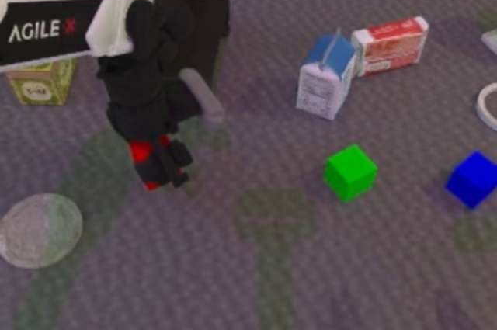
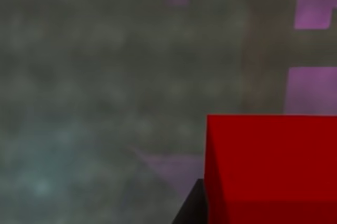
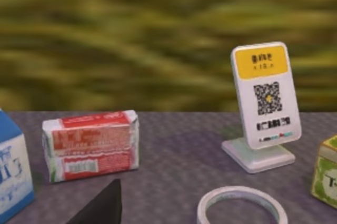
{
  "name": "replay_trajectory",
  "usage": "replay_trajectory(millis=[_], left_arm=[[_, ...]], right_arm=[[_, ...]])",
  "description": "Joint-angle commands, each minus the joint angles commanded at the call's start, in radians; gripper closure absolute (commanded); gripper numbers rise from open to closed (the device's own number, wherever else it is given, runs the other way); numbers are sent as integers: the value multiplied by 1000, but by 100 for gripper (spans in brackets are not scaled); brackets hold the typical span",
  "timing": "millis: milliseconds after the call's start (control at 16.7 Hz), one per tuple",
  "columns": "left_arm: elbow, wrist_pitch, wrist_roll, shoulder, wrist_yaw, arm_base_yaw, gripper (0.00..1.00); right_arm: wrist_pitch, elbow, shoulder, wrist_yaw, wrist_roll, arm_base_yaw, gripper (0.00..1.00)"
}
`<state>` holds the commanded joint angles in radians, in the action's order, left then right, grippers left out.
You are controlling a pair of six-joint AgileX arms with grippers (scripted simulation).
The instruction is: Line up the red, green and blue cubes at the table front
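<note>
Left gripper [image 1: 161,163] is on the red cube [image 1: 140,151], fingers narrowed around it and holding it. The left wrist view agrees: red cube face fills the corner next to a dark finger, table blurred behind. I can't tell whether the cube rests on the table [image 1: 256,268] or is just off it.

Landmark = green cube [image 1: 351,172].
- Glass dish [image 1: 39,230]: nearer the front than the green cube, far off toward the table's left edge.
- Red cube: well apart, toward the table's left, roughly level with the green one.
- Blue cube [image 1: 473,178]: near it on the other side, almost level (so two of three are already roughly in a row).
- Blue-topped milk carton [image 1: 326,75]: behind it; the red-and-white pack [image 1: 390,45] is just beyond the carton.
- Yellow-green box [image 1: 43,81]: far back, at the left, under the arm.

The right gripper isn't in the top view; its wrist camera sees the pack, a tape ring [image 3: 242,207] and a QR stand [image 3: 266,100].

Risks, as I judge them: only a sliver of red shows between the fingers, so an off-centre grip could let the cube twist or slip in transit. Setting it down too close could nudge the green cube off line.
</note>
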<state>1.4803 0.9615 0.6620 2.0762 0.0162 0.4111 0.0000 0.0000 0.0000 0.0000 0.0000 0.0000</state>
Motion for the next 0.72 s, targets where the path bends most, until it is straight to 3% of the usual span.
replay_trajectory(millis=[180, 480, 720], left_arm=[[47, 83, 1, -37, 0, -5, 100], [46, 86, 3, -42, -1, 3, 100], [-53, 76, 47, -141, -2, 91, 100]], right_arm=[[0, 0, 0, 0, 0, 0, 0], [0, 0, 0, 0, 0, 0, 0], [0, 0, 0, 0, 0, 0, 0]])
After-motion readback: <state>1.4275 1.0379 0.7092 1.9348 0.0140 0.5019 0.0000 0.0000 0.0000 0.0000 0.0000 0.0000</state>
